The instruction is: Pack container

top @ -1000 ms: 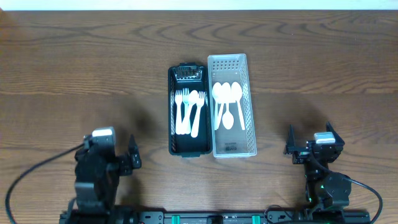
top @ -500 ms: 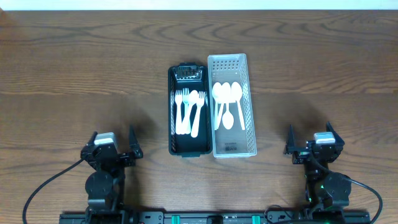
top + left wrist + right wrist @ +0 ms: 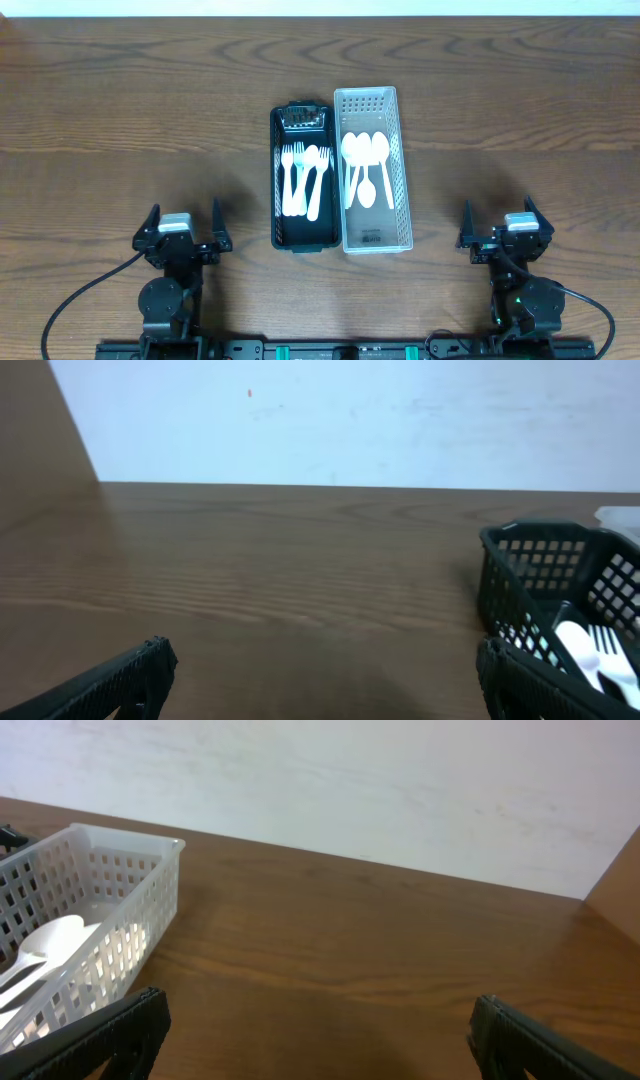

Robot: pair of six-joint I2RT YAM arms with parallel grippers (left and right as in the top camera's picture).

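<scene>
The left gripper point(image 3: 183, 213) has its 2 fingers spread wide apart and it holds nothing. In its own wrist view the left gripper point(image 3: 320, 690) shows only bare wood between the 2 black tips. The right gripper point(image 3: 498, 210) is the same: fingers wide apart, nothing between them. Its wrist view shows the right gripper point(image 3: 320, 1040) looking over bare wood too. Both hover well above the table by its near edge, 1 on each side. I think they stay there to be out of the way.

Farther out, in the middle of the table, stand 2 long baskets. The black basket point(image 3: 274, 205) is on the left and the white basket point(image 3: 408, 205) is on the right. Their long sides touch. They sit between the 2 arms, most likely so that each arm can reach 1 of them.

The white forks point(image 3: 300, 180) lie in the black basket with their prongs pointing to the far side. The white spoons point(image 3: 365, 165) lie in the white basket with all but 1 of their bowls at the far end. So each kind has its own home, but for 1 spoon among the forks. A small grey thing sits at the far end of the black basket, and I cannot tell what it is.

I see no loose fork or spoon on the wood, so the packing looks done or close to done.
</scene>
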